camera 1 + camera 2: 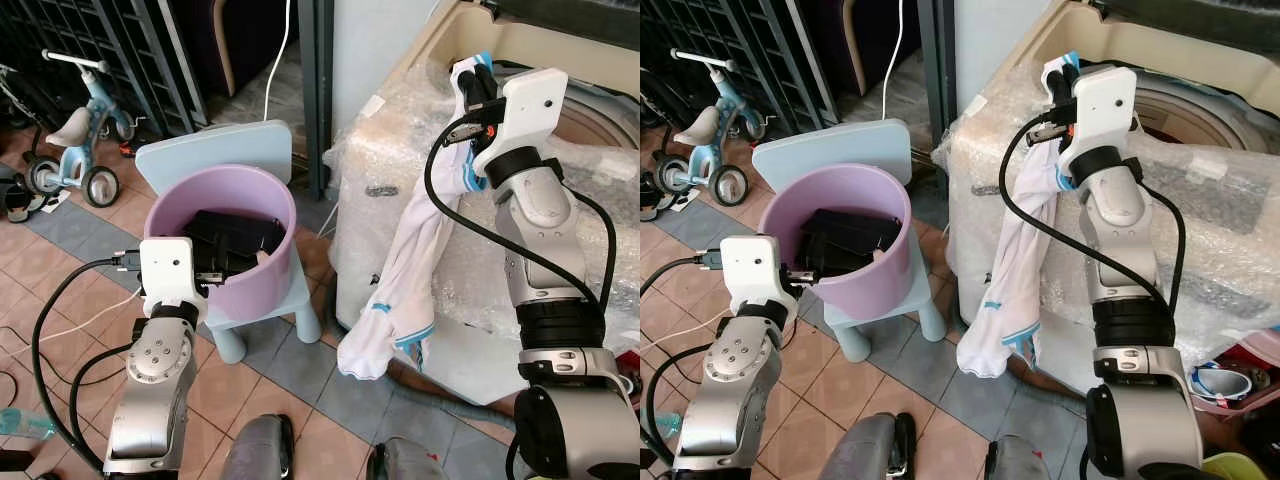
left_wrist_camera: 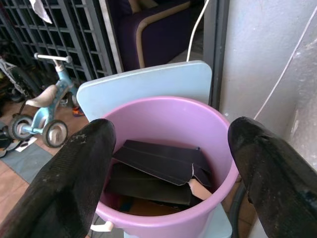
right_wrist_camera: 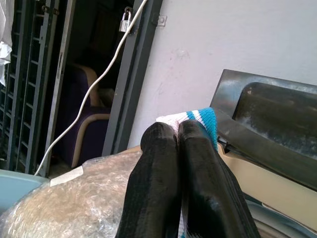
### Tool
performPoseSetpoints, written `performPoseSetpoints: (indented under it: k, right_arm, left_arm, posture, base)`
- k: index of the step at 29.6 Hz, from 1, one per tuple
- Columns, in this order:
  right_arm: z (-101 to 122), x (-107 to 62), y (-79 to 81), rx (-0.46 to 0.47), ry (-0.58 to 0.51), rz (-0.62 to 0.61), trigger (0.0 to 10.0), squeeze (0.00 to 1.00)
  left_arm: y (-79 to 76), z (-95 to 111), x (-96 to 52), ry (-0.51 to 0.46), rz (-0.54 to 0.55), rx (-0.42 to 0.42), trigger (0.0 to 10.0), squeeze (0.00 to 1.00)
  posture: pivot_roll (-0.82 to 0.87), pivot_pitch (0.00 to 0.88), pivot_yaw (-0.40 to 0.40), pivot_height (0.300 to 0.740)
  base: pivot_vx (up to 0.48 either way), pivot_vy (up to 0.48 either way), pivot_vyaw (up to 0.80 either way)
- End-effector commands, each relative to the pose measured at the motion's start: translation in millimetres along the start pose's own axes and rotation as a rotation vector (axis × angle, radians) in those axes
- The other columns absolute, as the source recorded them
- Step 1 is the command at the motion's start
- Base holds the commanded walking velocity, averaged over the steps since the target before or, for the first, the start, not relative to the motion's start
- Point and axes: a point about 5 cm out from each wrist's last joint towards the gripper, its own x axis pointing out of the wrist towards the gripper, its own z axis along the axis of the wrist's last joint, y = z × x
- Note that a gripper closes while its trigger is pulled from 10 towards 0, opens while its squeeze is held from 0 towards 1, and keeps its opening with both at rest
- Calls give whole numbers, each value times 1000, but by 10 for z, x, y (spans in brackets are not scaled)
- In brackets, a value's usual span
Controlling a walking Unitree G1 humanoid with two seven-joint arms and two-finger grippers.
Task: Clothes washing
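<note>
Right wrist view: right claw (image 3: 178, 144) pinching white garment (image 1: 400, 270).

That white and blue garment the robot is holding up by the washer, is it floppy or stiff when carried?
Probably very floppy: the white garment hangs limp in long folds from the right gripper, pinched at one cuff. It looks light, since it dangles freely beside the washing machine. Its low end may drag or snag on the wrapped edge when lifted.

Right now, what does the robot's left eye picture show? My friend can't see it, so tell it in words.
The right gripper holds a white shirt with blue trim up beside the bubble-wrapped washing machine, the shirt hanging down its front. The open left gripper reaches into a purple bucket of dark cardboard on a pale blue chair.
</note>
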Motion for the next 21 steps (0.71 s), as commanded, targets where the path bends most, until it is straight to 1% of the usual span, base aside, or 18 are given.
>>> performPoseSetpoints:
  k: [1, 3, 5, 6, 7, 8, 9, 10, 11, 12, 13, 14, 15, 18, 21]
  right_arm:
    - [231, 93, -52, -22, -90, -24, 10000, 0]
    - [245, 119, -73, -20, -89, -28, 10000, 0]
    - [384, 324, -253, -60, -112, -30, 10000, 0]
    - [456, 410, -314, -76, -125, -23, 10000, 0]
    - [503, 456, -345, -85, -132, -20, 10000, 0]
    - [604, 542, -394, -113, -149, -10, 10000, 0]
    - [604, 542, -394, -113, -149, -10, 10000, 0]
    - [712, 619, -433, -140, -169, 0, 10000, 0]
    - [712, 619, -433, -140, -169, 0, 10000, 0]
    - [803, 681, -454, -161, -182, 12, 10000, 0]
    - [803, 681, -454, -161, -182, 12, 10000, 0]
    - [981, 799, -491, -193, -207, 23, 10000, 0]
    - [1048, 843, -501, -207, -215, 28, 10000, 0]
    - [1101, 903, -512, -220, -216, 36, 10000, 0]
    - [1097, 932, -521, -230, -197, 15, 10000, 0]
  left_arm:
    - [0, 2, 14, -7, -6, -4, 10000, 0]
    - [-3, 8, 18, -11, -7, -8, 10000, 0]
    - [-24, 6, 21, -12, -5, -15, 10000, 0]
    - [-33, -4, 16, -10, -7, -18, 10000, 0]
    - [-37, -10, 15, -8, -9, -19, 10000, 0]
    - [-45, -19, 13, -6, -12, -21, 10000, 0]
    - [-45, -19, 13, -6, -12, -21, 10000, 0]
    - [-53, -26, 15, -7, -16, -22, 10000, 0]
    - [-53, -26, 15, -7, -16, -22, 10000, 0]
    - [-57, -28, 18, -8, -18, -26, 10000, 0]
    - [-57, -28, 18, -8, -18, -26, 10000, 0]
    - [-71, -30, 28, -13, -17, -34, 10000, 0]
    - [-77, -31, 31, -14, -14, -38, 10000, 0]
    - [-92, -35, 27, -16, -8, -47, 10000, 0]
    - [-106, -44, 16, -11, -9, -50, 10000, 0]
  posture:
    - [-7, 79, 24, 740]
    - [-7, 79, 24, 740]
    - [-10, 78, 19, 740]
    - [-12, 77, 18, 740]
    - [-13, 77, 17, 740]
    - [-14, 76, 14, 740]
    - [-14, 76, 14, 740]
    - [-15, 75, 11, 740]
    - [-15, 75, 11, 740]
    - [-16, 74, 8, 740]
    - [-16, 74, 8, 740]
    - [-17, 72, -3, 740]
    - [-16, 71, -7, 740]
    - [-15, 71, -9, 740]
    - [-9, 73, -10, 740]
  base:
    - [259, 0, 0]
    - [270, 0, 0]
    - [424, 0, 0]
    - [435, 0, 0]
    - [435, 0, 0]
    - [439, 0, 0]
    - [439, 0, 0]
    - [465, 0, 0]
    - [465, 0, 0]
    - [480, 0, 0]
    - [480, 0, 0]
    - [480, 0, 0]
    - [480, 0, 0]
    - [480, 0, 0]
    - [467, 0, -692]
